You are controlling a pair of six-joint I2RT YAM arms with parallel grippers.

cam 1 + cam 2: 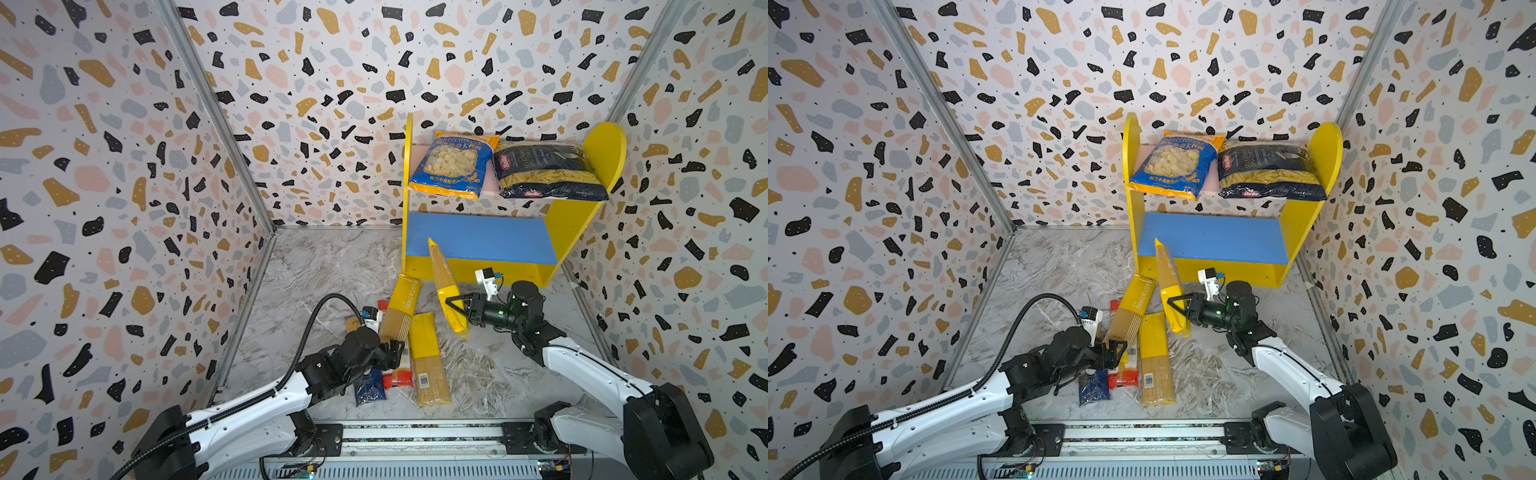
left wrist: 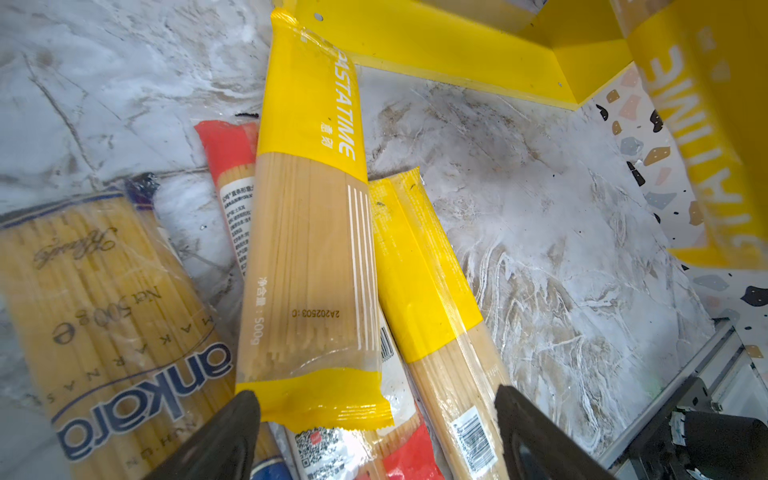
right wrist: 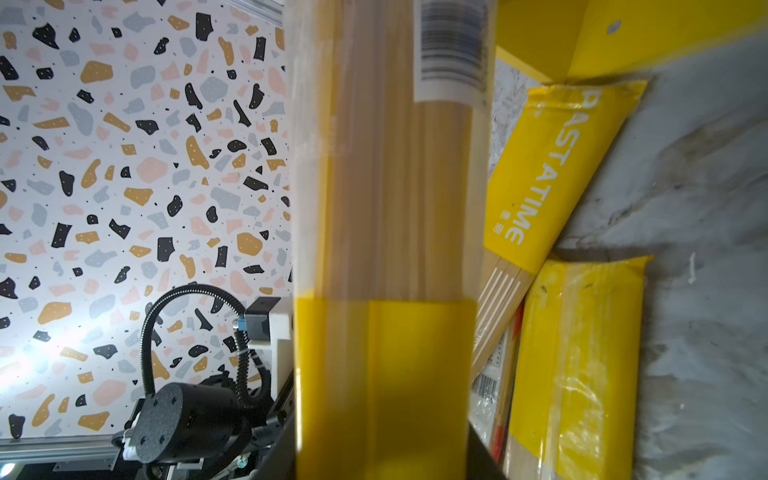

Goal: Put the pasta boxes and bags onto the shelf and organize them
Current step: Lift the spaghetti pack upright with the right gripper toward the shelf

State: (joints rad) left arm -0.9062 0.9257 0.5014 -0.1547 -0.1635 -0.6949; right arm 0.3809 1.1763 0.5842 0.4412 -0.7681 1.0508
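My right gripper [image 1: 455,306] pinches a long yellow-and-clear plastic spaghetti pack [image 1: 441,274] near its yellow end. The pack is tilted so its far tip points over the blue lower board [image 1: 490,237] of the yellow-sided wooden shelf [image 1: 575,224], an angle I judge suits sliding it in lengthwise. My left gripper [image 2: 376,401] hangs with jaws spread and empty on either side of the near end of a second yellow pack [image 2: 307,249] reading "PASTATIME" and "500g". That pack lies across a slim red pack [image 2: 226,151], beside a blue-ended "ankara" pack [image 2: 104,307]. Up top, the blue-orange orecchiette bag [image 1: 453,164] and navy "Barilla" bag [image 1: 544,170] sit side by side.
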